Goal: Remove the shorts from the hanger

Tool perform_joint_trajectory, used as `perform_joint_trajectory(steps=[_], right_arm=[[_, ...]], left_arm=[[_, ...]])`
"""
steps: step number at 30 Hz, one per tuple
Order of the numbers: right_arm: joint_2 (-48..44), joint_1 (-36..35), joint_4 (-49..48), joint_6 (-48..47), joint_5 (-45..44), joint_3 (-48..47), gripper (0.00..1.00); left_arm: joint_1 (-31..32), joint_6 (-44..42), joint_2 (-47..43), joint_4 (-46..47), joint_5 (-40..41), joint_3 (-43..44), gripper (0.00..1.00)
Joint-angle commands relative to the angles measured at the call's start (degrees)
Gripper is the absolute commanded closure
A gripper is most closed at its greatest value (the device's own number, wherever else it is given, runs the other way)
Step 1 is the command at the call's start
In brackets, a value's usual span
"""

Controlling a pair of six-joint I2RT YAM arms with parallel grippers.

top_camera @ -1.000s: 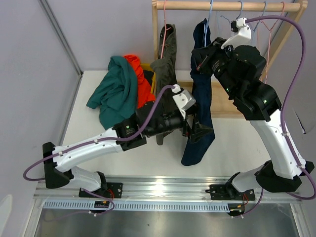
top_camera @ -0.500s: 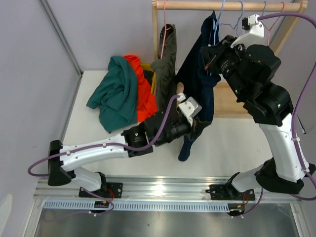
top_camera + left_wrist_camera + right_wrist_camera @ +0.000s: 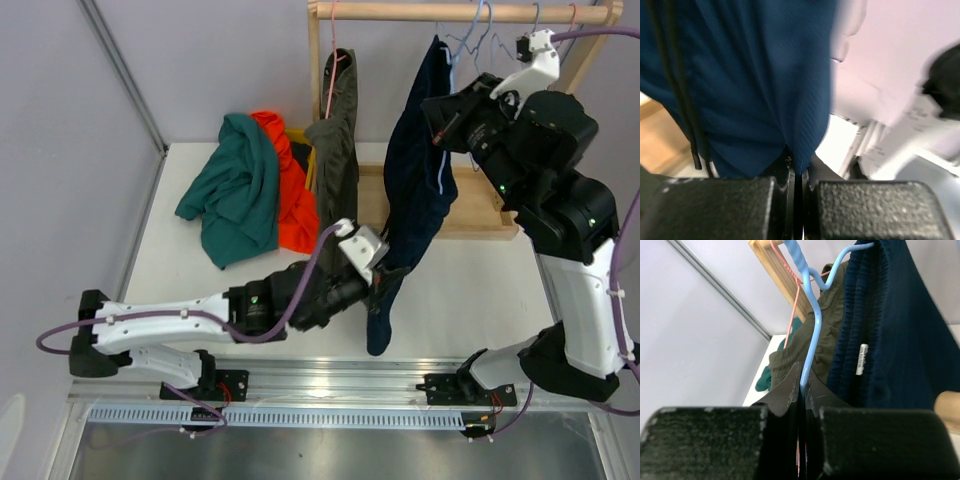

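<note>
The navy blue shorts (image 3: 415,170) hang from a light blue hanger (image 3: 455,42) just below the wooden rail. My right gripper (image 3: 442,110) is shut on that hanger's wire (image 3: 812,335), with the navy waistband (image 3: 895,330) right beside it. My left gripper (image 3: 385,282) is shut on the lower hem of the navy shorts (image 3: 755,75), the cloth pinched between its jaws (image 3: 797,170). Olive-grey shorts (image 3: 340,130) hang on a pink hanger (image 3: 331,60) to the left. Teal shorts (image 3: 235,190) and orange shorts (image 3: 285,170) lie heaped on the table.
The wooden rack's rail (image 3: 400,12) crosses the top, with its left post (image 3: 315,60) by the olive-grey shorts and its base board (image 3: 480,205) behind the navy shorts. More empty hangers (image 3: 540,40) hang at the right. A grey wall frame (image 3: 125,70) borders the table's left side.
My left gripper has shut on the navy shorts' hem and drawn it toward the near edge. My right gripper has carried the blue hanger up and to the right.
</note>
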State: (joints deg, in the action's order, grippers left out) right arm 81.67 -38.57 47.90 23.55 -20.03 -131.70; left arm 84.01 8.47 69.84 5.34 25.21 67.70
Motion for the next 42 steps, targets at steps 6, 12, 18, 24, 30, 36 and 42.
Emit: perform_joint_trajectory(steps=[6, 12, 18, 24, 30, 36, 42], right_arm=[[-5.0, -0.7, -3.3, 1.3, -0.4, -7.5, 1.0], [-6.0, -0.7, -1.6, 3.1, 1.5, -9.4, 1.0], [-7.6, -0.7, -2.8, 4.1, 1.1, -7.0, 1.0], [-2.7, -0.7, -0.3, 2.7, 1.5, -16.1, 1.0], [-2.3, -0.7, -1.8, 2.3, 1.2, -14.6, 1.0], [-4.4, -0.7, -1.0, 5.4, 3.8, -11.7, 1.0], [-15.2, -0.8, -1.1, 17.7, 15.7, 4.6, 1.0]], left_arm=[[-11.4, -6.0, 11.8, -6.8, -8.7, 11.8, 1.0], [-15.4, -2.8, 16.3, -4.0, -11.4, 9.5, 1.0], [-15.3, -4.2, 19.0, -4.3, -11.2, 13.0, 1.0], [-10.9, -2.0, 22.5, 2.1, -8.5, 2.7, 1.0], [-4.8, 1.0, 19.2, 5.6, -3.8, -1.6, 1.0], [-5.1, -1.3, 18.9, 3.2, -1.3, 2.7, 1.0], [-15.7, -6.5, 24.4, -12.1, -2.8, 27.7, 1.0]])
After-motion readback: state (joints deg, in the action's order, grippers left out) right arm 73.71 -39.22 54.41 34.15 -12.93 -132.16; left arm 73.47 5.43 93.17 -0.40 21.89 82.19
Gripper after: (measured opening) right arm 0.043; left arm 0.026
